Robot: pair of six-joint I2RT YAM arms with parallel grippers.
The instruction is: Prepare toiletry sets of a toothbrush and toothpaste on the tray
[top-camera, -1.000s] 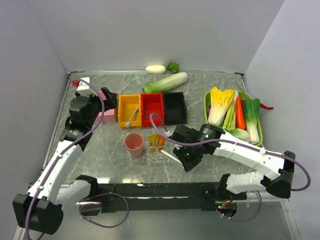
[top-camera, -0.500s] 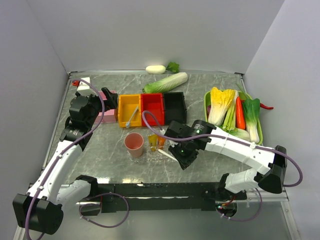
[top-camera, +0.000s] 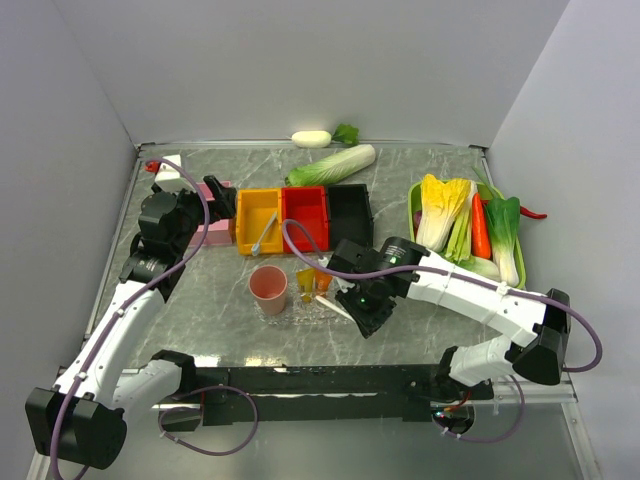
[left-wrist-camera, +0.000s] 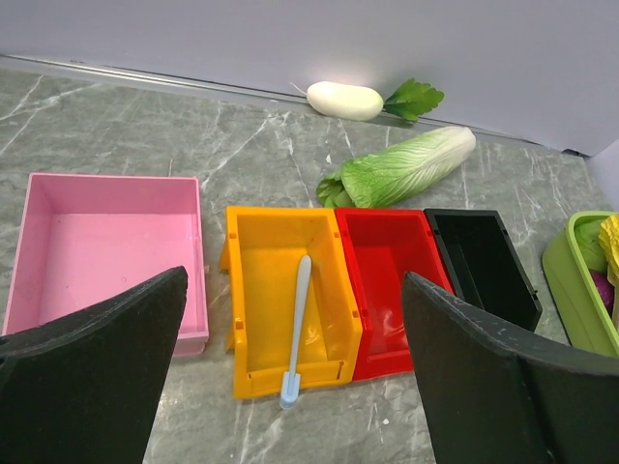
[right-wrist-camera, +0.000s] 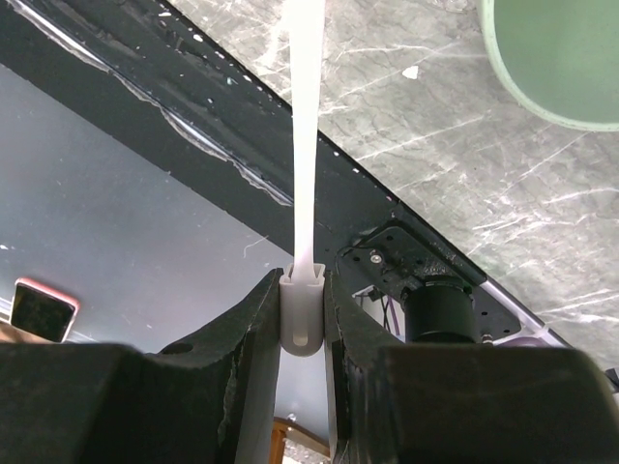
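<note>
Your right end effector [right-wrist-camera: 302, 304] is clamped on the head of a white toothbrush [right-wrist-camera: 308, 135]. In the right wrist view the jaws pinch the covered head from both sides, and the shaft runs straight up the frame.

From above, that toothbrush is held well above the worktop and slants toward the upper left. Its free end is over the right-hand part of the clear tray [top-camera: 303, 314], just below the centre of the frame. Whether the tip touches the tray, you cannot tell from here.

Two tubes sit side by side at the tray's upper edge: the yellow-orange toothpaste tube [top-camera: 305, 279] on the left and the orange toothpaste tube [top-camera: 322, 279] on the right. A pink cup [top-camera: 268, 298] stands on the left part of the tray.

Your left end effector [left-wrist-camera: 294, 280] is up in the upper left of the overhead view, jaws spread wide and holding nothing. Its wrist camera looks down on a row of bins. The pink bin [left-wrist-camera: 97, 251] is on the left, then the yellow bin [left-wrist-camera: 256, 319], the red bin [left-wrist-camera: 387, 290] and the black bin [left-wrist-camera: 479, 266].

The second toothbrush [left-wrist-camera: 297, 319] lies lengthwise in the yellow bin, with its head poking out over the lower lip.

Above the bins lie a napa cabbage [left-wrist-camera: 406, 166] and a daikon [left-wrist-camera: 343, 100]. The green vegetable tray [left-wrist-camera: 566, 271] shows at the right edge.
</note>
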